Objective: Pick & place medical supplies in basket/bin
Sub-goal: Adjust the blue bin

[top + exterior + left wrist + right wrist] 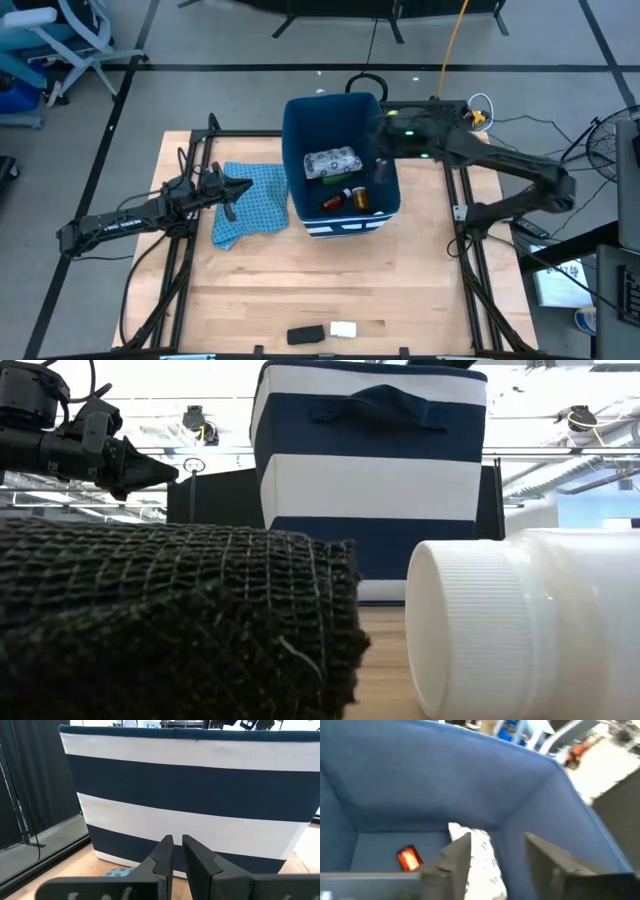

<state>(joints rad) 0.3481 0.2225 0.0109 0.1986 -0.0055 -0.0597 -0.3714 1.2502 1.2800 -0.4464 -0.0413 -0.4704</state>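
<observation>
The dark-blue, white-striped bin [296, 130] stands mid-table. Inside it lie the white packet with dark print [332, 162], the red piece [333, 201] and the orange pill bottle [358, 197]. My right gripper [497, 850] hangs open and empty over the bin's right side, above the packet [485, 857] and the orange bottle [408, 857]. My left gripper [240, 187] is shut and empty, hovering over the blue patterned cloth left of the bin and pointing at the bin's striped wall [190, 790]. The black oblong [305, 334] and small white block [343, 329] lie at the near edge. A green oblong shows in the bin, by the white packet.
The blue patterned cloth [250, 205] lies flat against the bin's left side. In the low view the black mesh piece [170, 620] and a white ribbed-cap container [530, 625] fill the foreground. Black rails [185, 260] run along both table sides. Bare wood lies between the bin and the near edge.
</observation>
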